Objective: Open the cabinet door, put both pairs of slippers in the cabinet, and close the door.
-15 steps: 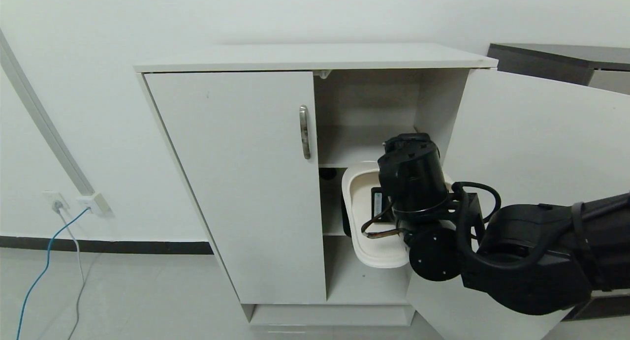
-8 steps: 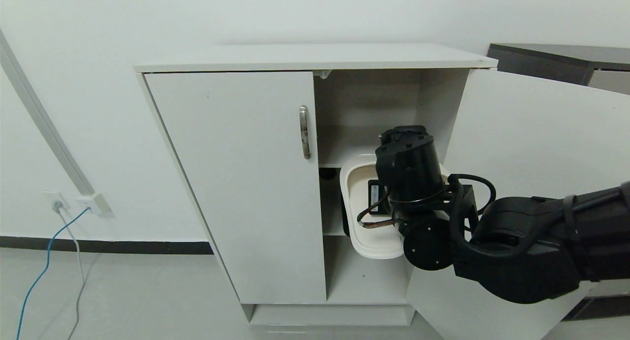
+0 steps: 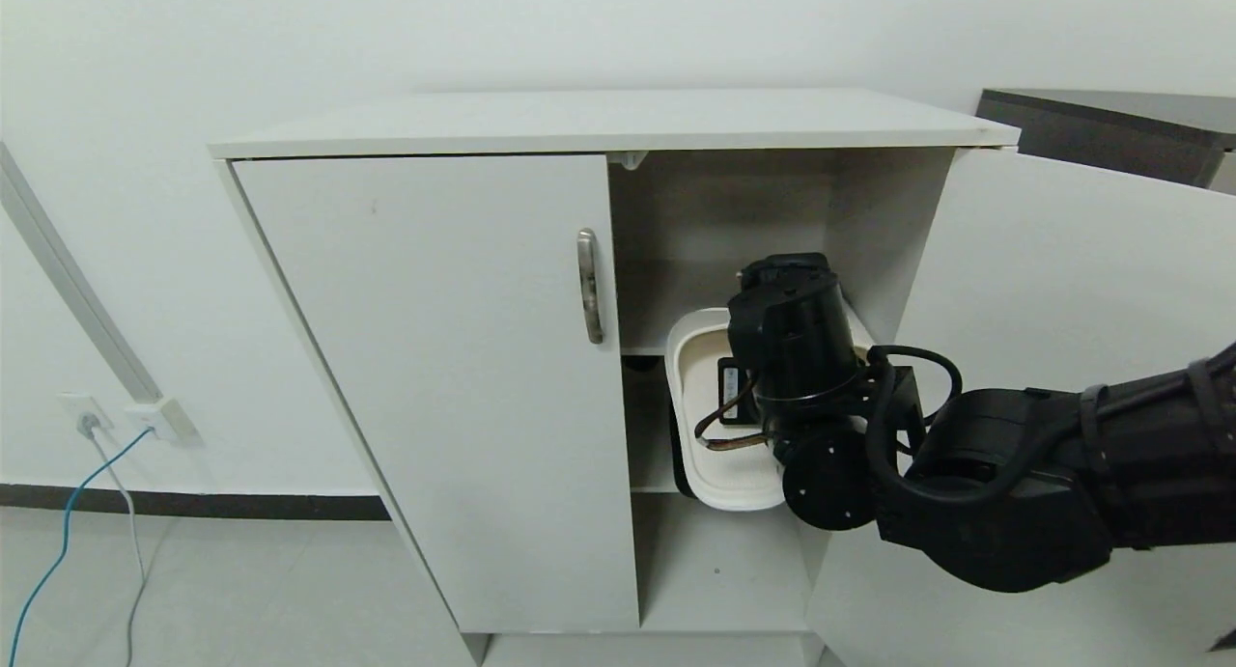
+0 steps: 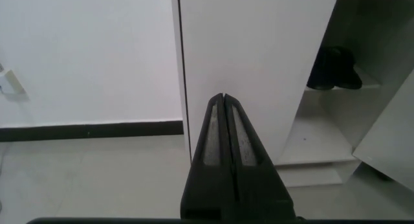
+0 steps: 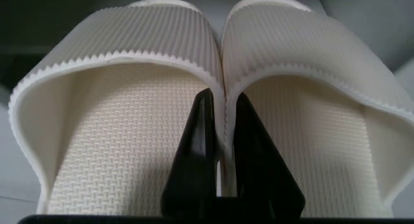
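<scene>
Our right gripper (image 5: pixel 223 104) pinches the inner edges of the cream slippers (image 5: pixel 123 127). They have moved toward the middle shelf (image 4: pixel 372 80) of the cabinet (image 3: pixel 599 122), beside the black pair (image 4: pixel 333 68), so we judge placing is near. Our left gripper (image 4: pixel 223 101) hangs pressed together, empty. The right door (image 3: pixel 1062 281) stands open above a grey floor (image 3: pixel 241 590).

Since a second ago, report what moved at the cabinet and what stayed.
The right gripper carried the white slippers toward the middle shelf of the cabinet; the head camera also shifted. Unchanged: its grip on them, right door open, left door shut.
</scene>
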